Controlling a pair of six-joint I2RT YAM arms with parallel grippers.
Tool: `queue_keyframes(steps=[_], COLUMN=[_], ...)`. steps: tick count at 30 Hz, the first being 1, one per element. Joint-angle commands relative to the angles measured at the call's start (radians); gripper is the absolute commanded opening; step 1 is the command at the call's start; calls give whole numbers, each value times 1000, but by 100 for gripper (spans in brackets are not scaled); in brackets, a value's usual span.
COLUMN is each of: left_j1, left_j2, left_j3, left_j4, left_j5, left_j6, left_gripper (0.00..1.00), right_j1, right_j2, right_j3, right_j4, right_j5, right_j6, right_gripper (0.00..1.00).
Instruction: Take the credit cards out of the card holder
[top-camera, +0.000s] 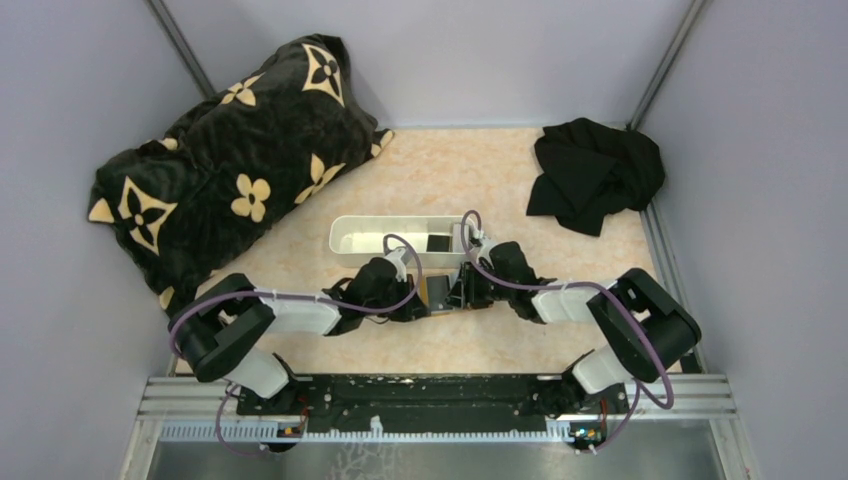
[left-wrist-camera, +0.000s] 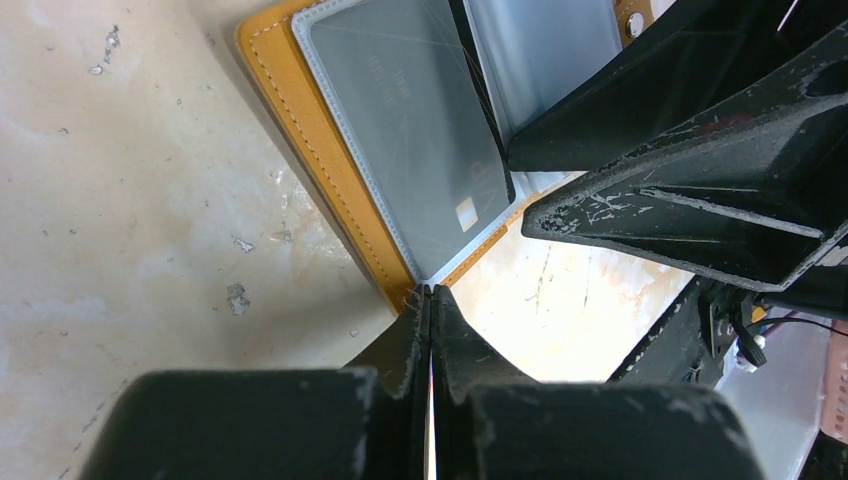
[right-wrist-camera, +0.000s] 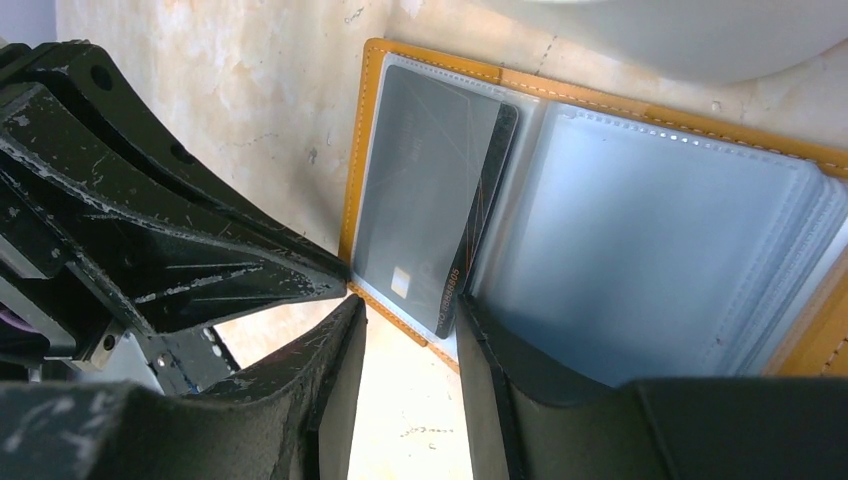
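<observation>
A black cushion (top-camera: 235, 170) with tan flowers is seen at the far left corner of the desk (top-camera: 440, 170). From the left, the left gripper (left-wrist-camera: 430, 295) is reached toward the middle of the desk, nearer the near edge than the far one. Its fingers (left-wrist-camera: 405, 340) are pressed together, with only a hairline of light between them, and their tips are met at the near left corner of the card holder (right-wrist-camera: 640, 220). Whether any of the orange border is nipped between them cannot be told.

The card holder is laid open and flat between the two grippers, just on the near side of the white tray (top-camera: 345, 238). A grey credit card (right-wrist-camera: 425, 190) is seen in the clear sleeve on its left half, with its dark right edge shown at the fold. The right half is covered by a stack of clear sleeves.

In the right part of the tray a small flat black card (top-camera: 437, 242) is seen lying.

The right gripper (right-wrist-camera: 405, 320) is brought in from the right. Its fingers (right-wrist-camera: 500, 370) are held a little apart, one beside the near edge of the card holder and the other laid over the sleeves. The near corner of the grey credit card is found just at the gap between them. No firm clamp on it can be made out.

A crumpled black cloth (top-camera: 592, 175) is seen at the far right corner
</observation>
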Motion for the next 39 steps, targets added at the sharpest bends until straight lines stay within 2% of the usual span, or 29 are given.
queue_keyframes(steps=[1,5,12,20,32,39], left_j1=[11,19,30,40,60,60], left_j2=[56,72,118,127,138,156], left_j3=[-5,-6,16,11,14,22], left_j4=[-63,-46,-20,-15,-8,-3], left_j5=[-18,-6,24,42,59,73], left_j6=[25,28,35,43,46,49], left_gripper=[0,0,0,0,0,0], right_j1=[-6,-7,-14,-34,-72,-72], right_j2=[-2,-62,-138,-24,-18,47], right_j3=[-1,2,86,94,98,62], right_j4=[-48,-69,-204,-174,-252,-176], right_j5=[35,65,72,74,115,17], right_j6=[-21,-16,-70,-89,-177,-150], right_gripper=[40,40,41,42,39,41])
